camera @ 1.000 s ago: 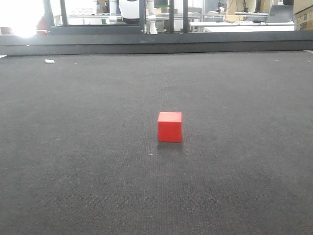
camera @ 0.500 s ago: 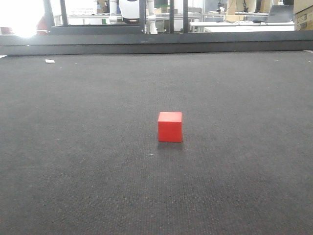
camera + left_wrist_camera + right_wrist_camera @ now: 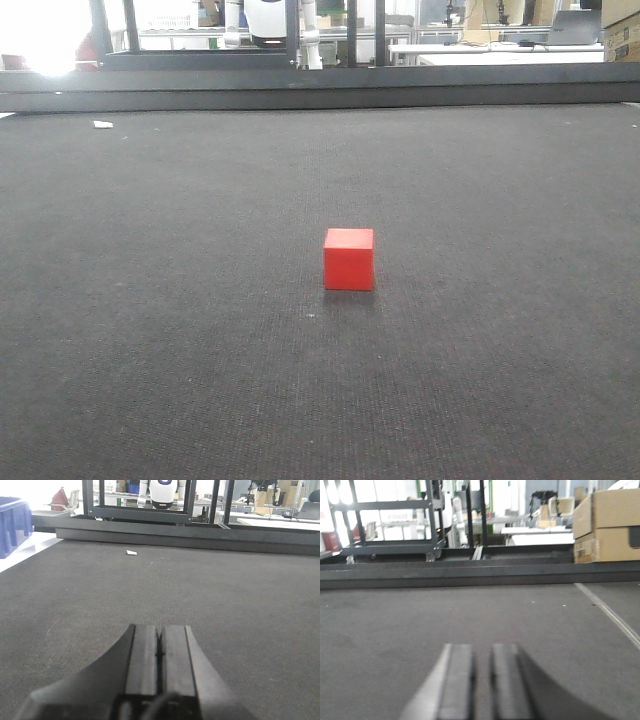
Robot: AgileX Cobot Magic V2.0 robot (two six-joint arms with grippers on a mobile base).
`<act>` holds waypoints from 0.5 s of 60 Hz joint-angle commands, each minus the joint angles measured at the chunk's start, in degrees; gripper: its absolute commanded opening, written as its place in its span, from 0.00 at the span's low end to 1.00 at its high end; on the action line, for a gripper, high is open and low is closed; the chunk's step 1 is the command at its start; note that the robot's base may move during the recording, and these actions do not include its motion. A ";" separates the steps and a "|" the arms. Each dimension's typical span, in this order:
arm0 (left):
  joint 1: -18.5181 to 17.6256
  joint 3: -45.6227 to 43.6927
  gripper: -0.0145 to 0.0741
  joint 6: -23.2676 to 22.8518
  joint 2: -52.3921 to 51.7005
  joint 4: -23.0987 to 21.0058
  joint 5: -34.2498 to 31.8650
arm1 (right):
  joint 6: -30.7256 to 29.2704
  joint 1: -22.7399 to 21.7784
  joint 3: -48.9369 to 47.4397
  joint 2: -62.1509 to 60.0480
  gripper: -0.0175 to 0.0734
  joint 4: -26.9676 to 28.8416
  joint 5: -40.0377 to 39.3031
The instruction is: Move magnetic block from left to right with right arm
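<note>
The magnetic block [image 3: 349, 259], a small plain red cube, stands alone on the dark carpet-like tabletop [image 3: 150, 300] near the middle of the front view. Neither gripper shows in that view, and the block does not appear in either wrist view. My left gripper [image 3: 160, 630] hovers low over bare tabletop with its pads pressed together, holding nothing. The right gripper [image 3: 481, 650] looks blurred; a narrow strip of tabletop shows between its two fingers, and nothing is held there.
A black raised rail [image 3: 320, 95] runs along the table's far edge. A white scrap [image 3: 101, 125] lies at the far left. A blue bin [image 3: 10, 525] stands off the left side, and cardboard boxes [image 3: 607, 527] off the right. A pale line [image 3: 612, 615] crosses the mat's right part.
The block sits a hair further right in the front view. The right gripper has risen and is opening.
</note>
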 commanded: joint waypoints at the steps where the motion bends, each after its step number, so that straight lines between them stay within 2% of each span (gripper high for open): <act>1: 0.07 0.48 0.03 -0.34 -0.82 0.00 -5.17 | -0.13 1.24 -6.46 7.07 0.72 -0.27 -3.31; 5: 0.07 0.48 0.03 -0.34 -0.82 0.00 -5.17 | -0.13 2.55 -9.80 12.33 0.87 -0.39 -2.98; 7: 0.07 0.48 0.03 -0.34 -0.82 0.00 -5.17 | -0.13 3.32 -11.57 14.86 0.91 -0.39 -2.48; 21: 0.07 0.48 0.03 -0.34 -0.82 0.00 -5.17 | 0.63 11.65 -24.76 31.72 0.88 -1.25 8.37; 30: 0.07 0.48 0.03 -0.34 -0.82 0.00 -5.17 | 7.06 20.33 -35.01 42.59 0.88 -2.90 18.46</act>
